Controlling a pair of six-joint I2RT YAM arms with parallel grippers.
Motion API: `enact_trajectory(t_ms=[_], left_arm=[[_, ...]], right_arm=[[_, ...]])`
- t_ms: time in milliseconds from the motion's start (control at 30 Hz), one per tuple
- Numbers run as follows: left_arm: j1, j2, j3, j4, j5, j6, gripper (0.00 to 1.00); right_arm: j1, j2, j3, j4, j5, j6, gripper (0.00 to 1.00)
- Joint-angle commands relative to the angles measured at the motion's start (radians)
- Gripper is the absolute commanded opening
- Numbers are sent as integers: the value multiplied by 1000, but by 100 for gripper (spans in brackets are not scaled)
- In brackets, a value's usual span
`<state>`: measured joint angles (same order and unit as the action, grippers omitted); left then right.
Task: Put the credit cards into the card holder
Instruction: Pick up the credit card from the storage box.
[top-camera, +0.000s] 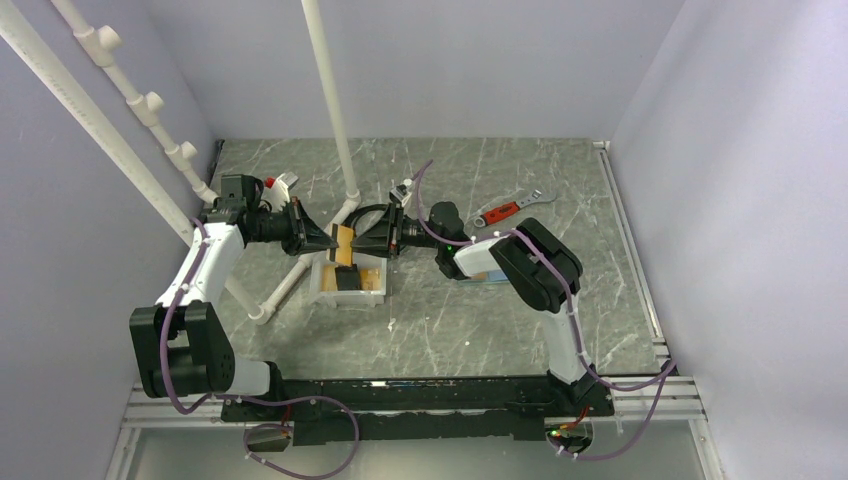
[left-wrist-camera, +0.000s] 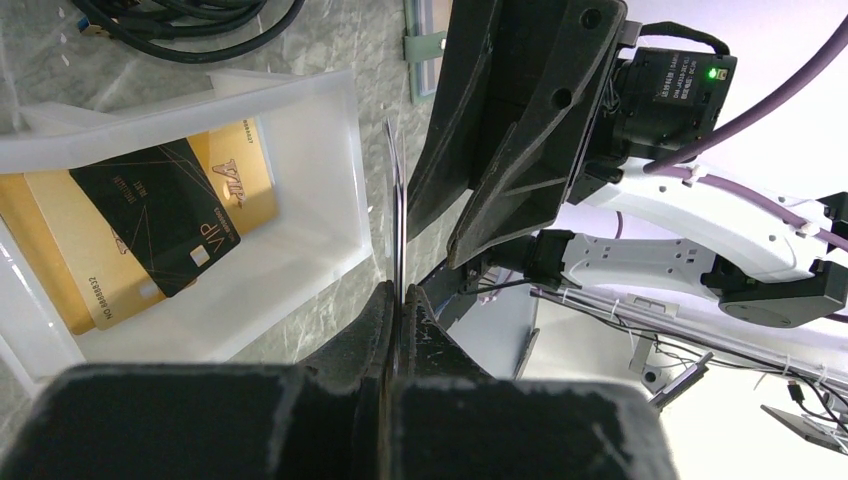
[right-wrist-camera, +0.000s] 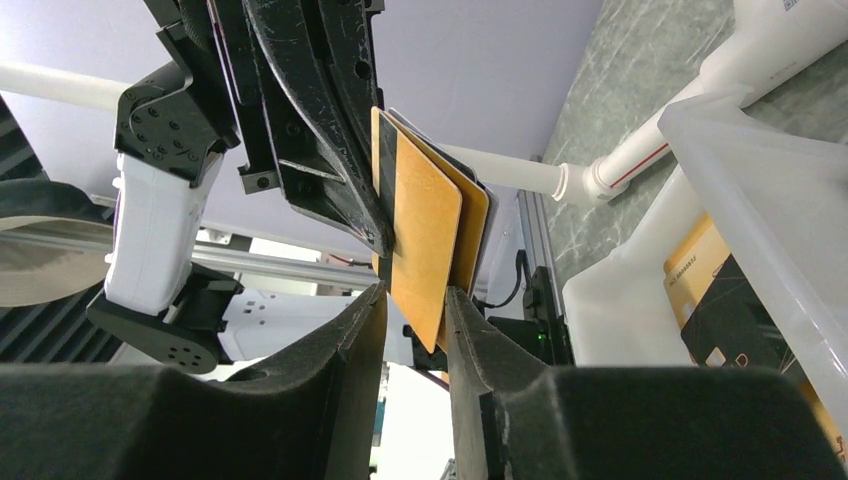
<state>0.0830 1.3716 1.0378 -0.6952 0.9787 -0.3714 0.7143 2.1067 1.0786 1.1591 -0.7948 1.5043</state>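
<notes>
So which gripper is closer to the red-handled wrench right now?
Right. The right gripper meets the raised cards on the side toward the wrench; the left gripper pinches those cards from the opposite side, farther away.

We see soft, even overhead light on the marbled surface (top-camera: 470, 330) with only faint shadows beneath the arms (top-camera: 205, 270), a bright washed-out patch at the right edge of the left wrist view, and the dark fingers (right-wrist-camera: 250, 420) filling the bottom of both wrist views blurred and grainy.
</notes>
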Motion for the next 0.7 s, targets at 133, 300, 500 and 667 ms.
enact_trajectory(t_ms=[133, 300, 500, 667], left_arm=[[-4, -62, 14, 32, 101, -19, 0], [-3, -58, 9, 25, 89, -13, 0], [-3, -52, -7, 10, 59, 2, 0], [-3, -45, -26, -10, 34, 24, 0]], right_arm=[[16, 29, 39, 62, 2, 6, 32], [17, 24, 61, 53, 0, 5, 30], [22, 30, 52, 99, 3, 44, 15], [24, 70, 37, 167, 12, 89, 5]])
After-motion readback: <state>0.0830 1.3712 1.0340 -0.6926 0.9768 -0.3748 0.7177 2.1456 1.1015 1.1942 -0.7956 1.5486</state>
